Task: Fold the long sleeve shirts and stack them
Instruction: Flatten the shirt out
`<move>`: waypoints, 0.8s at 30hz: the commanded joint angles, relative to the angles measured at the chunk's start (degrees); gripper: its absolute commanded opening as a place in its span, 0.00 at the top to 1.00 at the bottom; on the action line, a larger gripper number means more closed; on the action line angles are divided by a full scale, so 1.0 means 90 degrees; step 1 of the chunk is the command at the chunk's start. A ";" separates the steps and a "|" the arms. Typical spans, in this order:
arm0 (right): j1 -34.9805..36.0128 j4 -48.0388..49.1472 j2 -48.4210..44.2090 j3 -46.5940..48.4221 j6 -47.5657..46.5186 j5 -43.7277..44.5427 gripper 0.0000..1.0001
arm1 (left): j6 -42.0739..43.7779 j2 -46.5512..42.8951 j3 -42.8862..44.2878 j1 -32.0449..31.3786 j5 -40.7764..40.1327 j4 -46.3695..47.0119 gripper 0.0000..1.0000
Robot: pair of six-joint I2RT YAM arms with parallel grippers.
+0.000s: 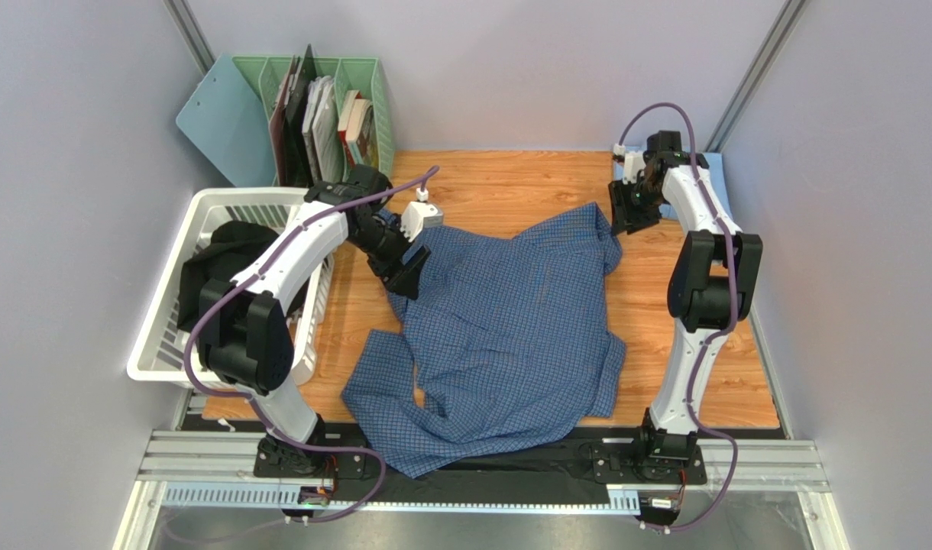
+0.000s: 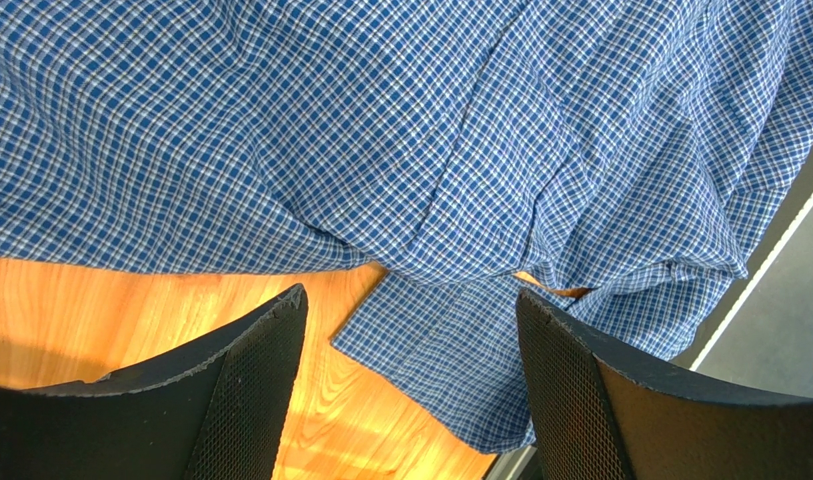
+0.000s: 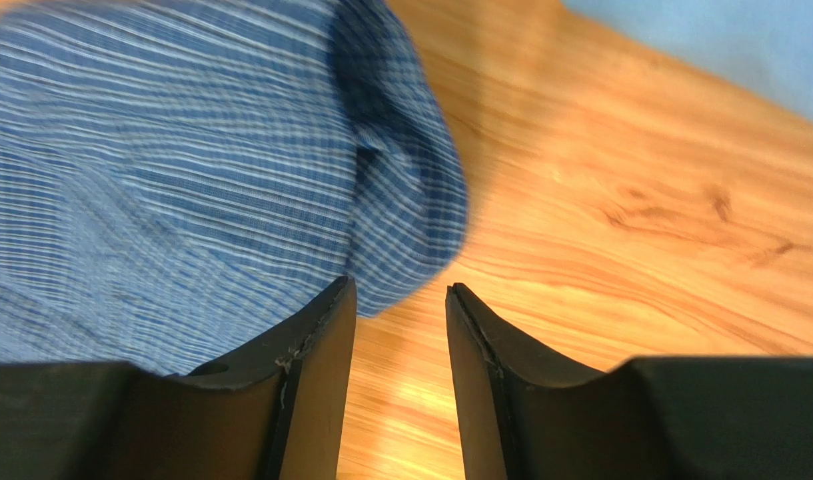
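The mid-blue checked shirt lies spread and rumpled in the middle of the wooden table, one part hanging over the near edge. It fills the left wrist view and the left of the right wrist view. My left gripper is open and empty just above the shirt's far left edge. My right gripper is open and empty beside the shirt's far right corner. A pale sky-blue cloth, possibly the second shirt, shows only as a strip behind the right arm.
A white laundry basket with dark clothing stands at the table's left edge. A green file rack with books stands at the back left. Bare wood shows at the back and right of the shirt.
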 commanded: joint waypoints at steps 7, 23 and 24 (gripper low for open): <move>-0.0035 0.0229 0.0599 -0.0204 -0.0424 0.0096 0.53 | 0.0043 0.0361 0.0224 0.0010 0.0169 0.0055 0.18; 0.0356 0.0345 0.0934 0.2032 -0.0423 0.0048 1.00 | -0.0103 0.0127 0.0292 0.0117 -0.0104 0.0182 0.18; 0.0356 0.0792 0.0661 0.1974 -0.0414 -0.0050 1.00 | -0.0142 0.0107 0.0283 0.0175 -0.0124 0.0221 0.18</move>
